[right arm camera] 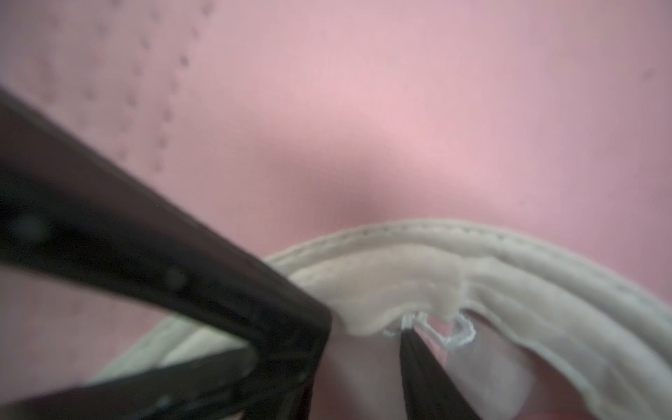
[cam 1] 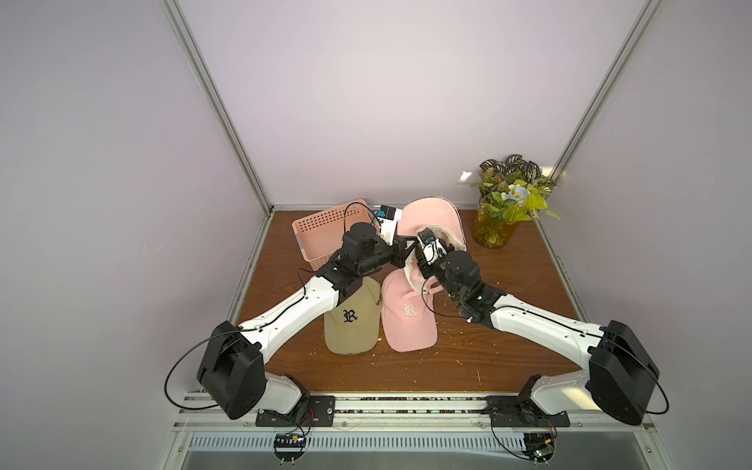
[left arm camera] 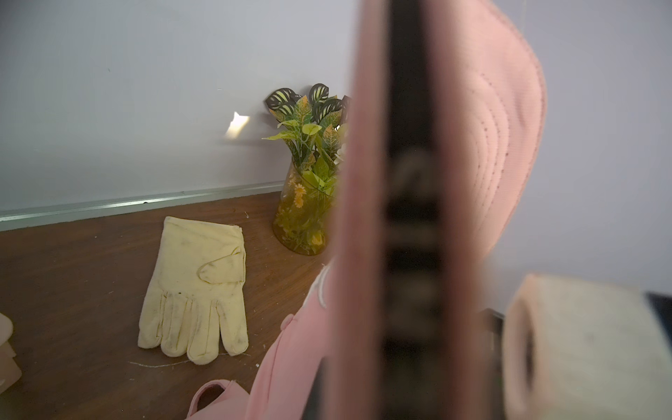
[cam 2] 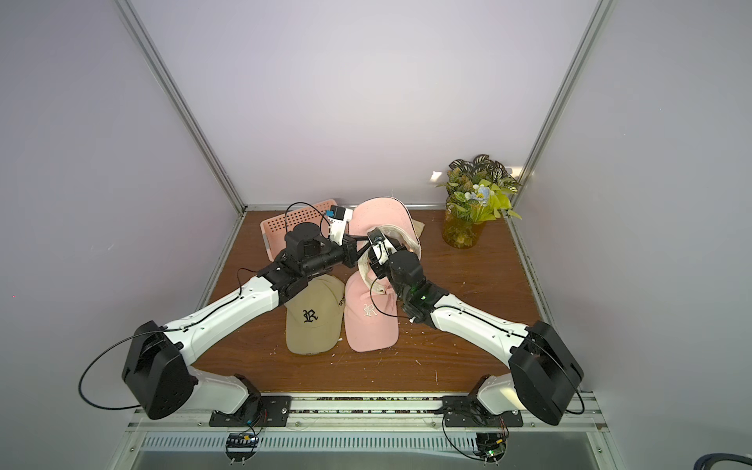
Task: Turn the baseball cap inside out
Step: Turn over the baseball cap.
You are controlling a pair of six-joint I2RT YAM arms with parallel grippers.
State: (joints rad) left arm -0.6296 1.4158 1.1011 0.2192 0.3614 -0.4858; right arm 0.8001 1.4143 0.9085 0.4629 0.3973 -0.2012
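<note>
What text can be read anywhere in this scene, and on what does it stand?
"R": black blackletter embroidery on the front of the tan fabric baseball cap on the table.
"R": white embroidery on the front of the pink fabric baseball cap lying beside it.
Side of the tan cap, small dark print: too small to read.
The lifted pink cap behind them: no text in view.

a: where do the top views sit?
b: high over the front edge, side by side, looking down and back across the brown wooden surface (cam 1: 508, 285). both take in nearly the same whole scene.
a: the wrist cameras?
b: left wrist sits right against the raised pink fabric baseball cap (left arm camera: 509, 127), facing the amber glass vase of leaves (left arm camera: 302, 222) that both top views also show. right wrist is nearer still, that cap filling its frame.
</note>
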